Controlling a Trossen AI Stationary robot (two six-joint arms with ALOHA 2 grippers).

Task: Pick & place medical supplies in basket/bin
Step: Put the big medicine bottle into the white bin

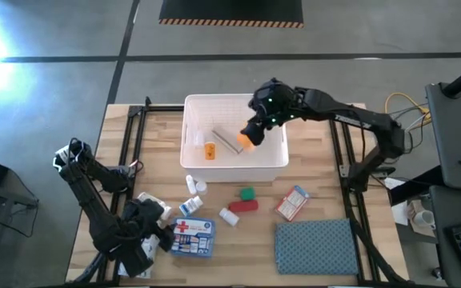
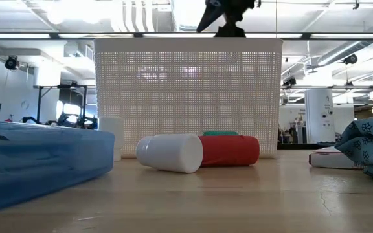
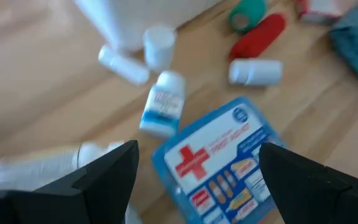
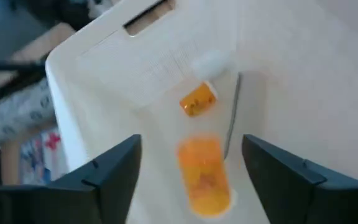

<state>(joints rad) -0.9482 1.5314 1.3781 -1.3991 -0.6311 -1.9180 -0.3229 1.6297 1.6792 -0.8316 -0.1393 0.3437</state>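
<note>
The white basket (image 1: pixel 234 164) stands at the desk's far edge, midway along it. Inside lie an orange pill bottle (image 1: pixel 210 150) and a grey strip (image 1: pixel 229 140). Above its right wall the right gripper (image 4: pixel 194 163) hangs with fingers spread wide, a second orange bottle (image 4: pixel 204 174) between them, just released and blurred. The blue first-aid box (image 1: pixel 192 237) lies near the desk's front edge, beside the left gripper (image 3: pixel 194 165), also wide open.

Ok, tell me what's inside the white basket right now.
The white basket holds an orange pill bottle, a flat grey strip and a second orange bottle falling beneath the open right gripper. That arm hides part of the floor.
</note>
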